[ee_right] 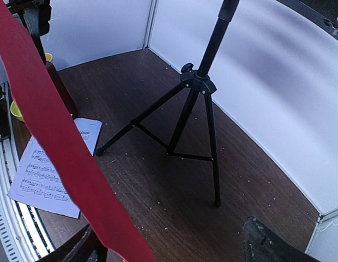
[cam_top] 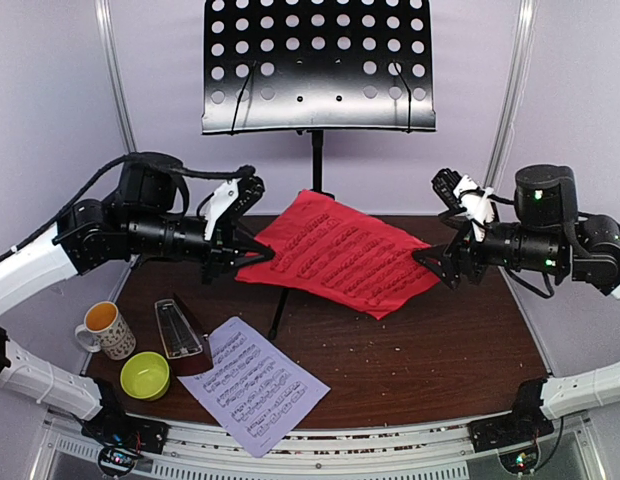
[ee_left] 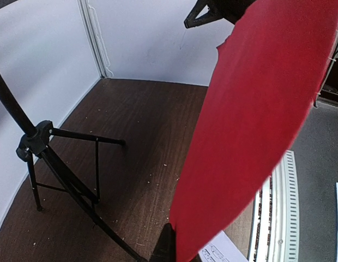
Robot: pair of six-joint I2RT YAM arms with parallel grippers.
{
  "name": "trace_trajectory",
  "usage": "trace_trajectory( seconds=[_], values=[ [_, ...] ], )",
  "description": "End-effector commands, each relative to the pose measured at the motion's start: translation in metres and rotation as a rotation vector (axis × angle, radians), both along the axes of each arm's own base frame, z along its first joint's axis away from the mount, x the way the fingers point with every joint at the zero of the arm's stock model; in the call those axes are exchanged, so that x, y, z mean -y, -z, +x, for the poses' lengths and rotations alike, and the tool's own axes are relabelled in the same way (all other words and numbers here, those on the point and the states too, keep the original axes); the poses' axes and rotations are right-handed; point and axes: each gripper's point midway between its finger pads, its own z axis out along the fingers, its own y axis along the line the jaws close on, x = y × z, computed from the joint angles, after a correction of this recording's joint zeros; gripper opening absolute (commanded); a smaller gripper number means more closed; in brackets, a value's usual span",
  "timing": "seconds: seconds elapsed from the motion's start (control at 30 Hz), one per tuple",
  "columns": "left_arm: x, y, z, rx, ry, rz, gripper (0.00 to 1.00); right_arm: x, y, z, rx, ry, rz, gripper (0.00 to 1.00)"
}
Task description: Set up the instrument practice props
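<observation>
Two claws are up at mid-height, with the red music sheet (cam_top: pixel 340 255) strung between them above the counter (cam_top: pixel 440 350).

Left claw (cam_top: pixel 252 256): clamped tight on the sheet's left corner. In the left wrist view the red paper rises straight out of the pinched tips and fills the right side of the frame.

Right claw (cam_top: pixel 434 270): jaws spread wide at the sheet's right corner. In the right wrist view the two fingers (ee_right: pixel 267 243) sit far apart at the bottom of the frame, and the red edge runs down past the left one. Cannot tell whether the paper touches that finger. It isn't pinched on this side.

Red sheet: printed side faces the top camera. It's off the counter, in front of the stand's pole and lower than the perforated panel.

Music stand (cam_top: pixel 318 65): upright at back centre, tripod feet on the counter. One leg shows just past the red sheet's near edge.

White music sheet (cam_top: pixel 252 385): flat on the counter, near left, with its near corner hanging past the front edge.

Metronome (cam_top: pixel 182 335): upright at the white sheet's left corner.

Mug (cam_top: pixel 107 328) and green bowl (cam_top: pixel 145 375): just left of the metronome, mug behind bowl, both close to the left arm's base.
</observation>
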Motion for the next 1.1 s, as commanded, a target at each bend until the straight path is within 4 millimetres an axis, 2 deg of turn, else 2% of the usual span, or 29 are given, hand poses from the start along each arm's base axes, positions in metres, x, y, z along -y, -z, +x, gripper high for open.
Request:
trace_trajectory(
  seconds=[0.0, 0.27, 0.43, 0.53, 0.6, 0.67, 0.7, 0.77, 0.83, 0.93, 1.03, 1.07],
  values=[
    [0.007, -0.009, -0.003, -0.014, 0.039, 0.005, 0.0, -0.017, -0.002, -0.005, -0.02, -0.065, -0.08, 0.81],
    [0.021, -0.007, 0.001, -0.058, 0.056, 0.04, 0.0, -0.049, -0.006, -0.016, -0.005, -0.143, -0.202, 0.57],
    [0.027, -0.007, -0.001, -0.068, 0.075, 0.047, 0.0, -0.068, 0.003, -0.017, -0.007, -0.177, -0.282, 0.48],
    [0.028, -0.006, 0.001, -0.069, 0.071, 0.057, 0.0, -0.075, 0.007, -0.016, 0.004, -0.174, -0.315, 0.4],
    [0.027, -0.006, 0.002, -0.066, 0.061, 0.058, 0.0, -0.077, 0.009, -0.014, 0.007, -0.163, -0.339, 0.26],
    [0.026, -0.006, 0.005, -0.062, 0.041, 0.062, 0.0, -0.077, 0.009, -0.013, 0.006, -0.151, -0.35, 0.07],
    [0.025, -0.006, 0.006, -0.057, 0.032, 0.063, 0.0, -0.077, 0.007, -0.013, 0.005, -0.147, -0.343, 0.0],
    [0.023, -0.008, 0.011, -0.041, 0.001, 0.052, 0.02, -0.076, 0.0, -0.014, 0.006, -0.142, -0.305, 0.0],
    [0.017, -0.011, 0.02, -0.015, -0.068, 0.021, 0.16, -0.074, -0.01, -0.016, 0.014, -0.14, -0.246, 0.0],
    [0.005, -0.025, 0.032, -0.003, -0.17, -0.105, 0.46, -0.064, -0.024, -0.017, 0.032, -0.112, -0.149, 0.0],
    [-0.006, -0.04, 0.043, 0.035, -0.247, -0.236, 0.58, -0.045, -0.029, -0.009, 0.033, -0.043, -0.069, 0.0],
    [-0.009, -0.041, 0.049, 0.046, -0.281, -0.261, 0.61, -0.037, -0.025, -0.006, 0.025, -0.017, -0.051, 0.0]
  ],
)
